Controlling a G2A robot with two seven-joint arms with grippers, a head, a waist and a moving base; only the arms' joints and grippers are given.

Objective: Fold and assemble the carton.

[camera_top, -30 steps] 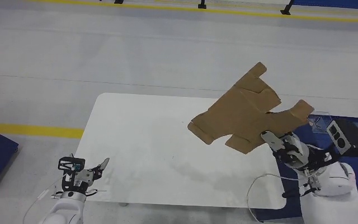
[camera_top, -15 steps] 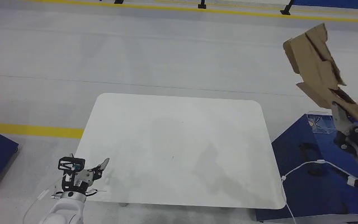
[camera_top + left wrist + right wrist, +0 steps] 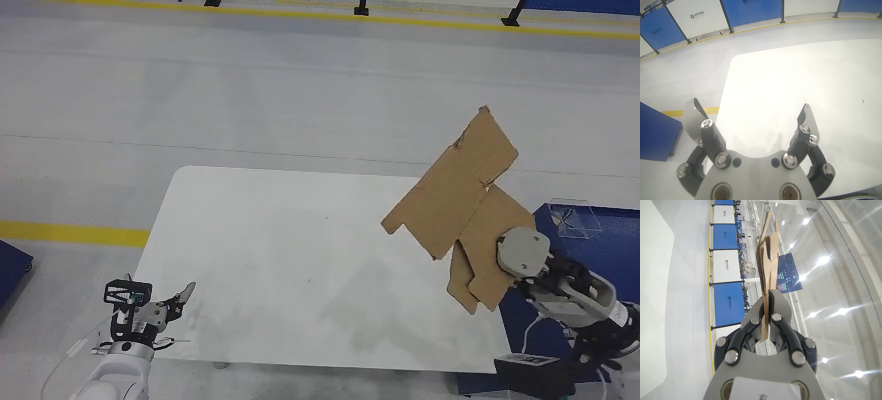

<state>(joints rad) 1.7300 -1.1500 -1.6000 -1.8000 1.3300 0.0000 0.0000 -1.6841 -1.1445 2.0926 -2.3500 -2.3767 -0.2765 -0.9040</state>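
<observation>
The carton [image 3: 450, 200] is plain brown, the table [image 3: 300, 260] white, and the floor [image 3: 250, 80] pale grey with yellow lines [image 3: 70, 234] at left centre and along the top edge. A box [image 3: 615, 240] at right is blue, and the panels [image 3: 753, 9] alternate blue and white. The left gripper [image 3: 751, 103] and right gripper [image 3: 767, 294] are silver-grey with black links.
</observation>
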